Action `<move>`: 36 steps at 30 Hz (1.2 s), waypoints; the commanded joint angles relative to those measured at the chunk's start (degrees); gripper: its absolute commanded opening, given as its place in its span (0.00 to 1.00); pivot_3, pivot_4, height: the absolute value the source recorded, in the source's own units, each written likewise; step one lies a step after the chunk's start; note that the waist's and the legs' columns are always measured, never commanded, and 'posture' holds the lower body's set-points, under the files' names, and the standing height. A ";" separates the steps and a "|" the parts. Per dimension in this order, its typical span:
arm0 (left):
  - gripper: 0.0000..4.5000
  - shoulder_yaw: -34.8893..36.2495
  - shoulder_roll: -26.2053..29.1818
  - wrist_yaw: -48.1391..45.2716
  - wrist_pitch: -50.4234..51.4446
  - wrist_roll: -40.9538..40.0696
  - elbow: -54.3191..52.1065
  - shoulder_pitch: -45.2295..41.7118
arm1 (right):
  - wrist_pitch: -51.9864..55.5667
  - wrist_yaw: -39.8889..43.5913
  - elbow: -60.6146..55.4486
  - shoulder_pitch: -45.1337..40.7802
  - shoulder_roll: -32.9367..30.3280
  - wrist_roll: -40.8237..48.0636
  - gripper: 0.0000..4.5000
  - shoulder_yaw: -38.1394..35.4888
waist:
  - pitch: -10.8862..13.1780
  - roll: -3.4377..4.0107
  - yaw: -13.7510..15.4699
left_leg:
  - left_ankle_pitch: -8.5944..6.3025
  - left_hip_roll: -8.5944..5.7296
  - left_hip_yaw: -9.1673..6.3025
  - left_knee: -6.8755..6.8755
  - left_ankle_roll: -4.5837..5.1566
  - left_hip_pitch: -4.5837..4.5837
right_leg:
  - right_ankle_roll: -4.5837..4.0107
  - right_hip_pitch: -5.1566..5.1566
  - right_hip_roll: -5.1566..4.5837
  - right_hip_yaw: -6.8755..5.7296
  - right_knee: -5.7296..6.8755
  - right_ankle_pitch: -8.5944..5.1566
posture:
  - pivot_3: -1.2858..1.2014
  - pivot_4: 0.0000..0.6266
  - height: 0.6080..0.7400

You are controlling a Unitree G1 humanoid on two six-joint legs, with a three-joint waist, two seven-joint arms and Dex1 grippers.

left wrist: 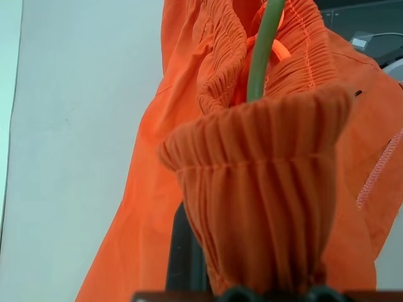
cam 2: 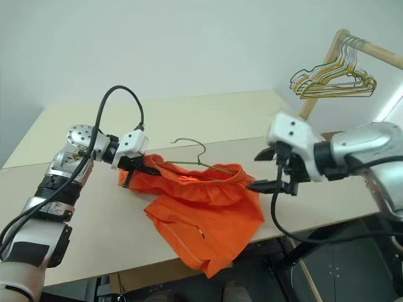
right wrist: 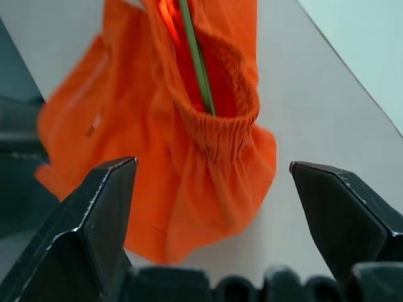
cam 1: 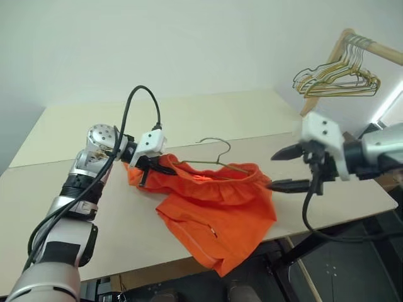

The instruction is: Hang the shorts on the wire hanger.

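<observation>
One pair of orange shorts (cam 1: 217,211) hangs partly over the front edge of the pale table (cam 1: 75,132), lifted at its waistband end, with one thin wire hanger (cam 1: 217,154) threaded inside the waistband and its hook standing clear above the fabric. The left gripper (cam 1: 146,165) is clenched on the bunched waistband at the left end of the shorts; the left wrist view shows the gathered elastic pinched right at the fingers with the wire running up behind it. The right gripper (cam 1: 282,168) stands just beside the right end of the waistband, apart from it, fingers spread wide and grasping nothing; the right wrist view shows the waistband opening and the wire squarely between the two black fingers (right wrist: 94,214). Judgement: the step in hand is seating the waistband over the hanger's arms, with the right end apparently on but unheld. The next move likely calls for the right gripper to take either the hook or the right waistband end so the shorts can be evened out without sliding off. Count: one pair of shorts, one hanger in use, two grippers, one table, one bunch of spare hangers (cam 1: 337,78) on a wooden rail (cam 1: 378,50) at the far right
</observation>
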 commanded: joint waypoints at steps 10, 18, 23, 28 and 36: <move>0.00 1.41 0.01 0.88 0.19 -1.12 -2.07 -1.23 | -2.83 -4.86 8.38 -4.57 10.01 -8.07 0.90 12.71 | 0.00 0.00 0.19 | 0.02 -0.02 0.09 0.01 -0.04 -0.06 | 0.00 -0.03 0.02 0.02 -0.06 0.00 | 0.48 0.00 1.00; 0.00 1.76 0.40 1.15 0.33 -1.33 -2.95 -0.68 | -5.46 -2.76 12.24 -6.58 11.61 -10.69 0.31 15.20 | 0.00 0.00 0.30 | 0.02 -0.03 0.09 0.02 -0.03 -0.06 | 0.00 -0.02 0.02 0.02 -0.05 0.00 | 0.48 0.00 1.00; 0.00 1.80 0.62 0.95 0.16 -1.69 -3.97 0.21 | -5.54 -0.62 11.88 -6.50 11.23 -9.67 0.01 13.75 | 0.00 0.01 0.30 | 0.02 -0.02 0.09 0.01 -0.03 -0.05 | 0.00 -0.02 0.03 0.02 -0.04 0.00 | 0.48 0.00 1.00; 0.23 1.93 0.45 0.14 0.74 -2.73 -4.62 0.43 | -4.88 1.70 9.55 -5.22 10.38 -7.37 0.00 11.64 | 0.00 0.00 0.34 | 0.02 -0.02 0.08 0.02 -0.03 -0.05 | 0.00 -0.01 0.02 0.01 -0.04 0.00 | 0.48 0.00 1.00; 0.81 3.59 -0.27 1.15 1.16 -4.57 -3.96 -1.21 | -1.33 0.74 4.75 1.49 8.18 -2.56 0.00 5.84 | 0.00 0.00 0.44 | 0.01 -0.02 0.06 0.02 -0.03 -0.04 | 0.01 0.01 0.02 0.01 -0.05 0.00 | 0.48 0.00 1.00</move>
